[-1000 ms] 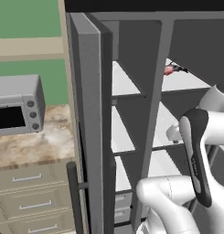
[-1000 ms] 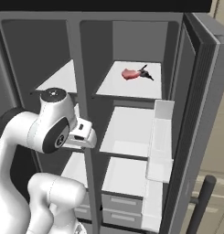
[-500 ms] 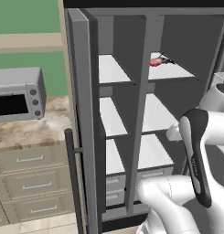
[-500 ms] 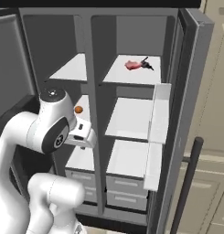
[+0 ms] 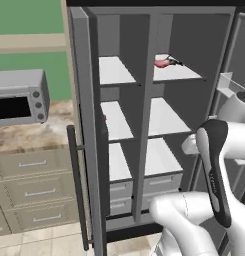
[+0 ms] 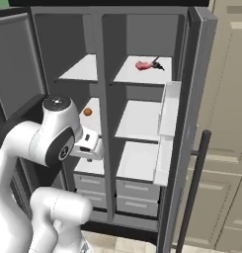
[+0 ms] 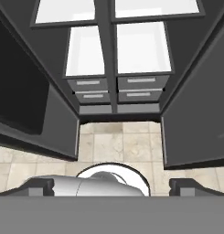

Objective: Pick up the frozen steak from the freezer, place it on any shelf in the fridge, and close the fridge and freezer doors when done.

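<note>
two doors open | frozen steak on top shelf | tiled floor

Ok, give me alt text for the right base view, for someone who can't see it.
A tall grey side-by-side unit stands with both doors open; a small flat red-pink steak lies on the top white shelf of its right compartment. A small round orange item sits on a left shelf, and the white robot arm fills the lower left foreground.

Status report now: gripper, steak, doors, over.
Gripper open, empty, pointing at floor. Frozen steak on top fridge shelf. Both doors open.
</note>
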{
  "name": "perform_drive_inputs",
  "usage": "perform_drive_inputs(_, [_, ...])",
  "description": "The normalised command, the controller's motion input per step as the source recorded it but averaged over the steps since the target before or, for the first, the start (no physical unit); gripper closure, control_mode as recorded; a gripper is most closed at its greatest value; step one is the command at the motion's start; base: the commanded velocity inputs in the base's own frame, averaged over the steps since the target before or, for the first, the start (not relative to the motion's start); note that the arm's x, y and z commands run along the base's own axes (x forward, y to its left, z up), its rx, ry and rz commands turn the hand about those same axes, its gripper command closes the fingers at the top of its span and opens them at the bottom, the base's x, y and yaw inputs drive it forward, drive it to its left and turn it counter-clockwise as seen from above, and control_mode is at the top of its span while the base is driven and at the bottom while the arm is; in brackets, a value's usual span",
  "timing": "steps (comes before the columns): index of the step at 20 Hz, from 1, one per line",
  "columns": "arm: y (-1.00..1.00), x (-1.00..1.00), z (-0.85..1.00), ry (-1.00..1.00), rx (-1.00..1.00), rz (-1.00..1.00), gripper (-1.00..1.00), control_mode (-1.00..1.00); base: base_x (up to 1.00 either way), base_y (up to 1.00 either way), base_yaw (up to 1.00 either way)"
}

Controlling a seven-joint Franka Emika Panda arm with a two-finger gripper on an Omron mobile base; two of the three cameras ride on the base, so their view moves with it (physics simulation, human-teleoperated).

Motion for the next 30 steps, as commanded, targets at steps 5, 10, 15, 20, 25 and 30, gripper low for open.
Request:
perform_drive_inputs(5, [0.0, 0.0, 0.0, 0.0, 0.0, 0.0, -1.0, 1.0, -0.45, -0.12, 0.0])
perform_drive_inputs(10, [0.0, 0.0, 0.0, 0.0, 0.0, 0.0, -1.0, 1.0, -0.22, -0.34, 0.0])
perform_drive_inputs(15, [0.0, 0.0, 0.0, 0.0, 0.0, 0.0, -1.0, 1.0, -0.19, -0.33, 0.0])
perform_drive_inputs(20, [0.0, 0.0, 0.0, 0.0, 0.0, 0.0, -1.0, 1.0, -0.59, -0.12, 0.0])
perform_drive_inputs(25, [0.0, 0.0, 0.0, 0.0, 0.0, 0.0, -1.0, 1.0, -0.59, -0.01, 0.0])
perform_drive_inputs(30, [0.0, 0.0, 0.0, 0.0, 0.0, 0.0, -1.0, -1.0, -0.23, 0.0, 0.0])
